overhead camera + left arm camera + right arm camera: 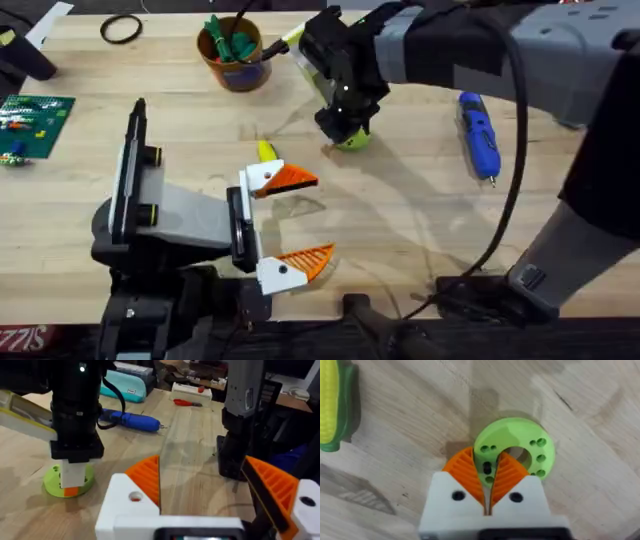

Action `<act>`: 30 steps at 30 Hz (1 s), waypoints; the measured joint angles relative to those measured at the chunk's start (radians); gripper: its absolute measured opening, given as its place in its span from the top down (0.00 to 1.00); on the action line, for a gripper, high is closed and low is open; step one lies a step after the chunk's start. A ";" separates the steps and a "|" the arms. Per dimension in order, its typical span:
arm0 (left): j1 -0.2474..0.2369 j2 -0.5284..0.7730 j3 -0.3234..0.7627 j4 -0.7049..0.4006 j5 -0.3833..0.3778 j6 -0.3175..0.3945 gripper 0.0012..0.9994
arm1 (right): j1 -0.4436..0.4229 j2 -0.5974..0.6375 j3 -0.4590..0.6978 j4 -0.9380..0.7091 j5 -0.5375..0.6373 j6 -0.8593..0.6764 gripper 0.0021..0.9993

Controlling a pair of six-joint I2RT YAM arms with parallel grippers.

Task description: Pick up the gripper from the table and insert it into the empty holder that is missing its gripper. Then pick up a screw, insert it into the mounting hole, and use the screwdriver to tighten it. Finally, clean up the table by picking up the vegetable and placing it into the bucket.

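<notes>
A green ring-shaped part [530,442] with small holes lies flat on the table. My right gripper [490,467] is shut on its near rim, pointing straight down on it [350,132]. The vegetable, a yellow corn cob [266,151], lies just left of it, close to the upper finger [290,179] of my left gripper [312,220], which is open and empty. The blue screwdriver [478,133] rests to the right on the wood. The orange-brown bucket [232,50] stands at the back with green items inside. The holder is out of view, and a black screw stands in the green ring, between my right gripper's fingers.
A green circuit board [32,122] lies at the left edge and a black ring [120,29] at the back left. A pale yellow bar [22,419] sits behind the right wrist. A teal case [125,385] and a red tool [187,403] lie past the screwdriver.
</notes>
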 joint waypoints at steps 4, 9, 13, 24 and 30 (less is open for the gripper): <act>0.000 0.000 0.000 0.000 0.000 0.000 0.01 | 0.000 0.000 0.000 -0.002 -0.002 0.004 0.48; 0.000 0.000 0.000 0.000 0.000 0.000 0.01 | 0.001 0.000 0.000 -0.002 -0.004 0.000 0.01; 0.000 0.000 0.000 0.000 0.000 0.000 0.01 | 0.001 0.000 0.000 -0.002 -0.004 0.000 0.00; 0.000 0.000 0.000 0.000 0.000 0.000 0.01 | 0.001 0.000 0.053 -0.105 -0.003 0.000 0.01; 0.000 0.000 0.000 0.000 0.000 0.000 0.01 | 0.001 0.000 0.063 -0.115 -0.003 0.001 0.26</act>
